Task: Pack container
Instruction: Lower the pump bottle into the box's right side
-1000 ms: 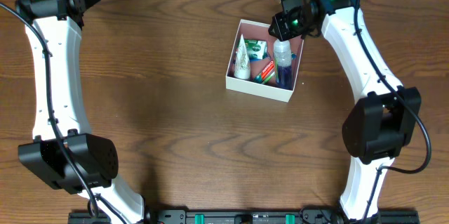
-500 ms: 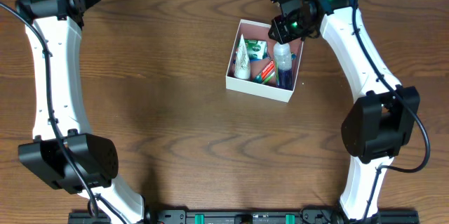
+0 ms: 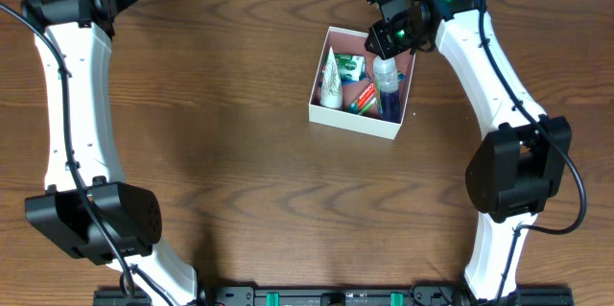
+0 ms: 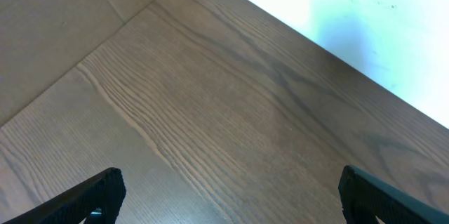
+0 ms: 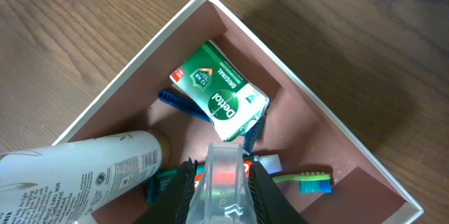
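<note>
The container (image 3: 319, 59), a white box with a pink inside (image 5: 316, 126), sits right of the table's middle. It holds a white tube (image 3: 331, 78) (image 5: 77, 171), a green Dettol soap box (image 5: 219, 97) (image 3: 351, 66), a red toothpaste tube (image 3: 363, 98) and a green toothbrush (image 5: 309, 178). My right gripper (image 5: 224, 182) is shut on a clear bottle (image 5: 224, 189) (image 3: 386, 74) and holds it in the container's front right part. My left gripper (image 4: 228, 192) is open and empty over bare wood at the far left back.
The wooden table (image 3: 221, 153) spreads around the container. A white wall edge (image 4: 351, 20) runs behind the table in the left wrist view. The left arm (image 3: 72, 85) stands along the left side.
My right gripper with the clear bottle has stayed in the same spot over the container. The left arm has not moved.
</note>
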Robot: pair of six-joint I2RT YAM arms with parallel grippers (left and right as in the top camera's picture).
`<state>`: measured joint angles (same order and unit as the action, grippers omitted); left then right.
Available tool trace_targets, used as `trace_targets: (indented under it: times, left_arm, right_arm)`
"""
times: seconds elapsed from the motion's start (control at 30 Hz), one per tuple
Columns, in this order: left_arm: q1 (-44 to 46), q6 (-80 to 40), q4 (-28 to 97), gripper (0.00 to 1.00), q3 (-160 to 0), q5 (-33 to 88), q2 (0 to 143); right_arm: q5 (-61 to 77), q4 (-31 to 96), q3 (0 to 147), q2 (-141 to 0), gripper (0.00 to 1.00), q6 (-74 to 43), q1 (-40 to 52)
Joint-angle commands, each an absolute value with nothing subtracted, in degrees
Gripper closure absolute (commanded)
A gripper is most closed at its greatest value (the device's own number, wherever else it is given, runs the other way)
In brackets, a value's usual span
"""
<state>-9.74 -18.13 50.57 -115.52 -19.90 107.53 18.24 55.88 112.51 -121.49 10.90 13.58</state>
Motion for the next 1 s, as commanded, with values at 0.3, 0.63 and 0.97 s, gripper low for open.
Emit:
trace_targets:
  times: [0.3, 0.63, 0.97]
  left_arm:
    - [-9.8, -17.8, 50.5, 0.02, -115.2, -20.8, 107.4]
    - [-9.8, -17.8, 50.5, 0.02, -115.2, -20.8, 107.4]
    - [-9.8, -17.8, 50.5, 0.02, -115.2, -20.8, 107.4]
  right_arm:
    - [18.6, 63.1, 113.6, -120.0, 0.86, 12.1, 13.9]
    - [15.4, 64.3, 113.6, -117.3, 0.79, 12.0, 13.9]
    - [14.9, 64.3, 113.6, -114.5, 0.76, 11.8, 13.9]
